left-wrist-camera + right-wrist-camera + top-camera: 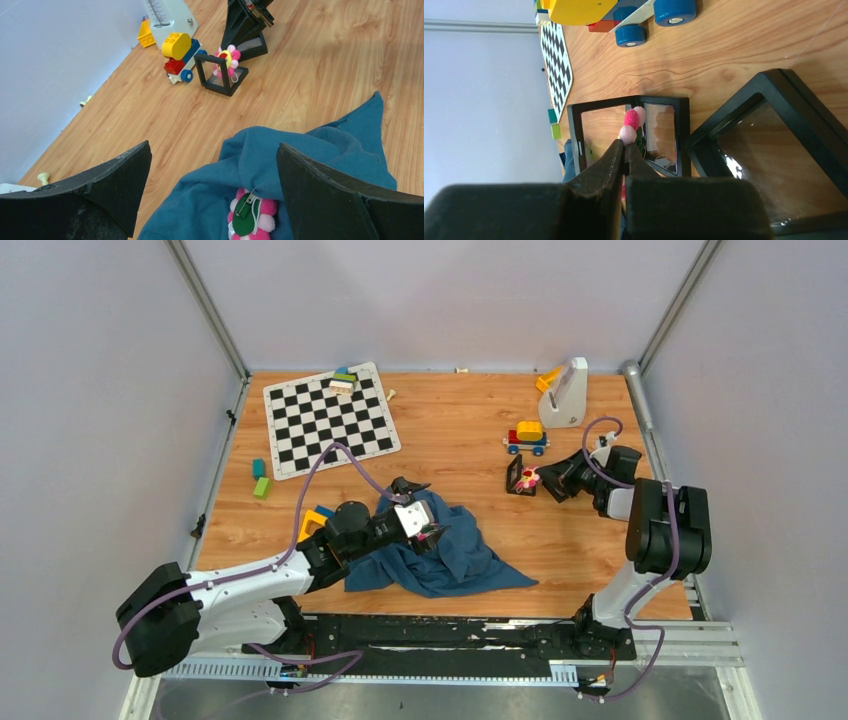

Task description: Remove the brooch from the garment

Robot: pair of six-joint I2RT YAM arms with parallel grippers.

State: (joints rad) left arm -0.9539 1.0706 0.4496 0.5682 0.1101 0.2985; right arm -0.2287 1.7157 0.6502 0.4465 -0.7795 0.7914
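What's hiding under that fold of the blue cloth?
A pink-and-white flower brooch with a green centre peeks out; the blue cloth covers its top edge.

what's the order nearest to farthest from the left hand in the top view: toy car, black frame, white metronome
From the left hand, which is over the blue cloth, in the top view:
1. black frame: nearest, on the table to the hand's right.
2. toy car: just beyond the frame, further back.
3. white metronome: farthest, near the back right corner.

Bright even light; right tool [625, 146] dark, blurred
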